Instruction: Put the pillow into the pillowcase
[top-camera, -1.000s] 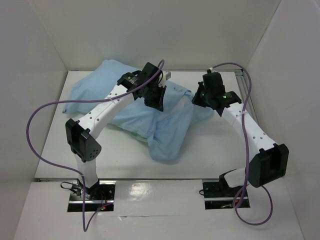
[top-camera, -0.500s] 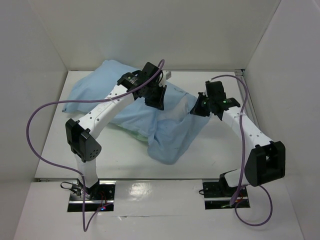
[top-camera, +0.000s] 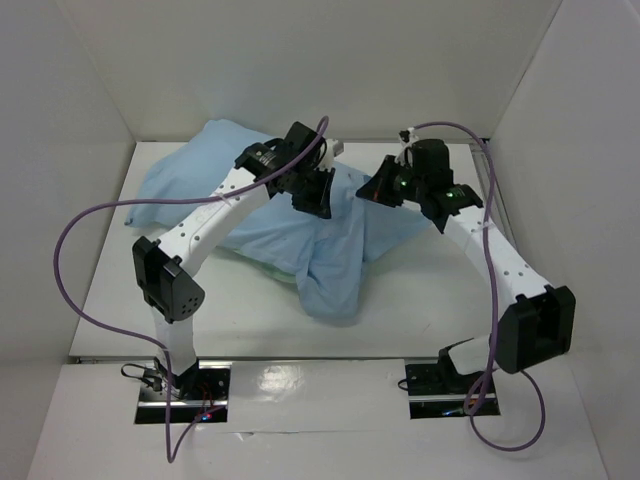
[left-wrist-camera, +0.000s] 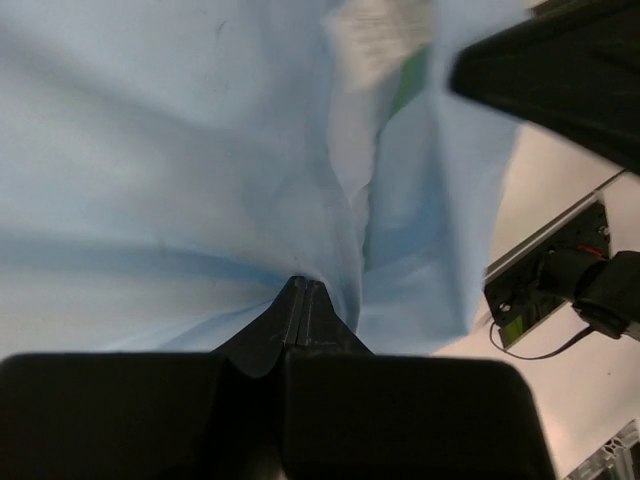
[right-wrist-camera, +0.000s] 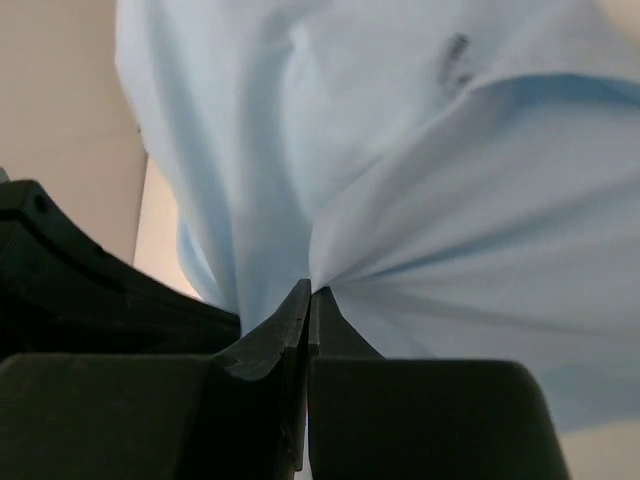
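The light blue pillowcase (top-camera: 250, 215) lies crumpled across the table, plump at the back left and hanging in a fold at the front (top-camera: 330, 295). The pillow is almost wholly hidden under the cloth. My left gripper (top-camera: 318, 197) (left-wrist-camera: 303, 287) is shut on a pinch of pillowcase cloth (left-wrist-camera: 200, 180). My right gripper (top-camera: 380, 190) (right-wrist-camera: 310, 293) is shut on another pinch of the blue cloth (right-wrist-camera: 450, 220), just right of the left one, and both hold it above the table.
White walls enclose the table on three sides. A metal rail (top-camera: 487, 160) runs along the right edge, and purple cables (top-camera: 70, 240) loop off both arms. A sliver of green cloth (top-camera: 262, 265) shows under the blue at the front left.
My right gripper has moved up and left toward the left gripper, carrying its pinch of cloth. The front fold of the pillowcase has drawn in. The left arm has barely moved.
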